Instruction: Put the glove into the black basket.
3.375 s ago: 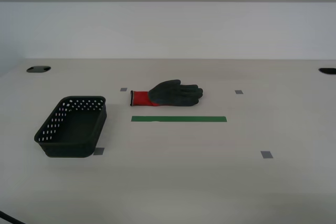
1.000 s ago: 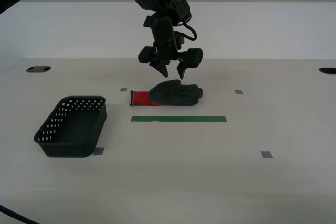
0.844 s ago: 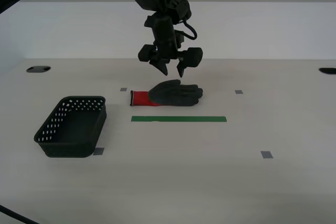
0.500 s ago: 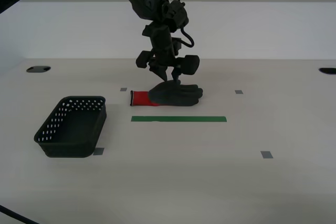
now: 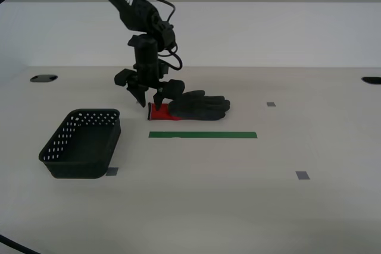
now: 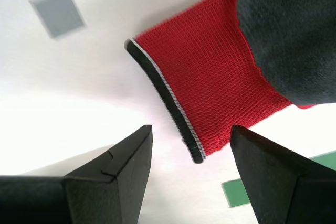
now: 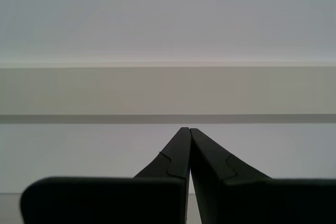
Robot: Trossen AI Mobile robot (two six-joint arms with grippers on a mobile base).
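Observation:
The glove lies flat on the white table, dark grey with a red knit cuff pointing toward the exterior view's left. My second gripper is open and hangs just over the cuff end, its fingertips straddling the cuff's edge. The second wrist view shows the cuff close below, between my open second gripper. The black basket stands empty at the exterior view's left, apart from the glove. My first gripper is shut and faces a bare wall; it does not show in the exterior view.
A green tape strip lies in front of the glove. Small grey tape squares mark the table, one near the cuff. Dark cable holes sit at the table's back corners.
The second arm came in after the first frame. In the last second its open gripper moved from above the glove's palm down and toward the exterior view's left, to the cuff. Glove and basket have not moved.

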